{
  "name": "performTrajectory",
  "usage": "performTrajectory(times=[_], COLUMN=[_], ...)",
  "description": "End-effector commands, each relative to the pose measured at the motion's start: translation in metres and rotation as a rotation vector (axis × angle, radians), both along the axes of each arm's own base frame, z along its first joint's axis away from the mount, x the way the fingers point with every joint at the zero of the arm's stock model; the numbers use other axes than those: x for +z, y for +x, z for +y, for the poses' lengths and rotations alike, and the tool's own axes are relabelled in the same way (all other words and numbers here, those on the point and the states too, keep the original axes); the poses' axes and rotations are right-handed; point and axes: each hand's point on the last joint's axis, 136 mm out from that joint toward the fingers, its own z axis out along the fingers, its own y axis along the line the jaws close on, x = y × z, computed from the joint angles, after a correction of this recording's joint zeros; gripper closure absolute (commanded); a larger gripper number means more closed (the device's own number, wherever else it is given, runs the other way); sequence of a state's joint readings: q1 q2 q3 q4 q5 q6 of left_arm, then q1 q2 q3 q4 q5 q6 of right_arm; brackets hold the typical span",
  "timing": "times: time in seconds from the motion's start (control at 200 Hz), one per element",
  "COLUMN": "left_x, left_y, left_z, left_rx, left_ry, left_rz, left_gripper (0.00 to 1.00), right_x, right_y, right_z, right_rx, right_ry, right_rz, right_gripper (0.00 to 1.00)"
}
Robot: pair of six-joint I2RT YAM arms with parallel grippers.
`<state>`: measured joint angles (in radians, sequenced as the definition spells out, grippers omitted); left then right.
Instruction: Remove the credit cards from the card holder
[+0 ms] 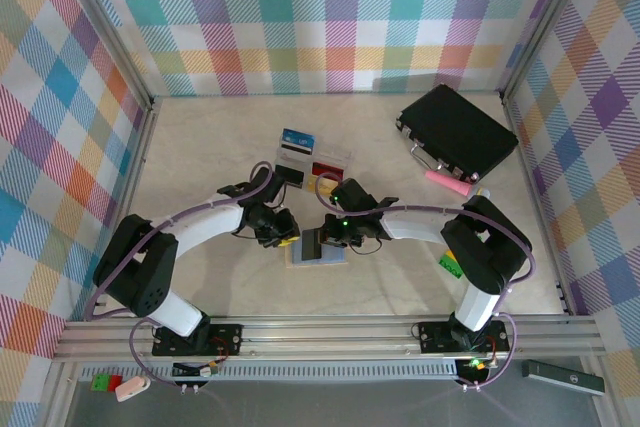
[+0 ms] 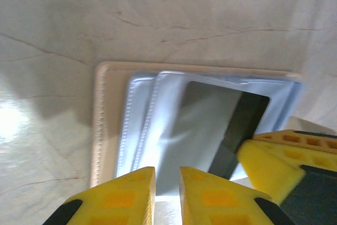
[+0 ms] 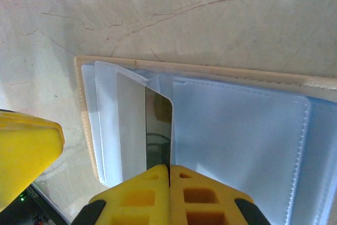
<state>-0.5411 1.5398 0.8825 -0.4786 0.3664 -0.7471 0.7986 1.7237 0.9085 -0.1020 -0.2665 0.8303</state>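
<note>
The left gripper [image 1: 279, 231] hangs low over the left end of the card holder [image 2: 101, 130]. Its yellow fingers [image 2: 129, 196] stand a narrow gap apart above the holder's near edge. To its left the table [image 1: 190, 167] lies bare as far as the checked wall, so that arm has free room outward. The holder lies open and flat near the table's middle, between the two grippers, with a cream rim around pale blue pockets. Toward its centre the striped card [image 3: 158, 130] lies with one rounded corner over the edge of the neighbouring pocket. The right gripper [image 3: 169, 175] sits at that card's right edge, its pads pressed together and, as far as its wrist view shows, pinching the card. Behind both grippers stands a clear tray [image 1: 330, 159]. Well to the right, a black case [image 1: 457, 132] lies near the back-right corner.
</note>
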Motion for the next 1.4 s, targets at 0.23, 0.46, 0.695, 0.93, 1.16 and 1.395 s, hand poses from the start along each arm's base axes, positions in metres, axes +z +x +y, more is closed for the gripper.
performTrajectory(times=[0.23, 0.46, 0.695, 0.93, 1.16, 1.395], left_x=[-0.025, -0.04, -0.038, -0.026, 0.011, 0.05], left_y=[-0.009, -0.016, -0.016, -0.012, 0.001, 0.015], left_z=[-0.018, -0.006, -0.001, 0.002, 0.002, 0.001], left_rx=[-0.052, -0.036, -0.029, -0.009, 0.049, 0.101], left_ry=[-0.048, 0.01, 0.036, 0.029, -0.083, -0.243], left_rz=[0.075, 0.095, 0.085, 0.062, -0.021, -0.105], left_gripper=[0.88, 0.9, 0.87, 0.73, 0.6, 0.42], right_x=[0.013, 0.008, -0.002, -0.001, 0.025, 0.063], right_y=[-0.009, -0.011, -0.008, -0.001, 0.006, 0.012], right_z=[0.021, 0.027, 0.021, 0.001, -0.023, -0.03], right_rx=[0.05, 0.047, 0.011, -0.045, -0.031, -0.027], right_ry=[0.175, 0.207, 0.148, 0.074, 0.025, 0.103], right_rz=[0.012, 0.044, 0.06, -0.015, -0.169, -0.276], right_gripper=[0.88, 0.83, 0.88, 1.0, 1.0, 1.0])
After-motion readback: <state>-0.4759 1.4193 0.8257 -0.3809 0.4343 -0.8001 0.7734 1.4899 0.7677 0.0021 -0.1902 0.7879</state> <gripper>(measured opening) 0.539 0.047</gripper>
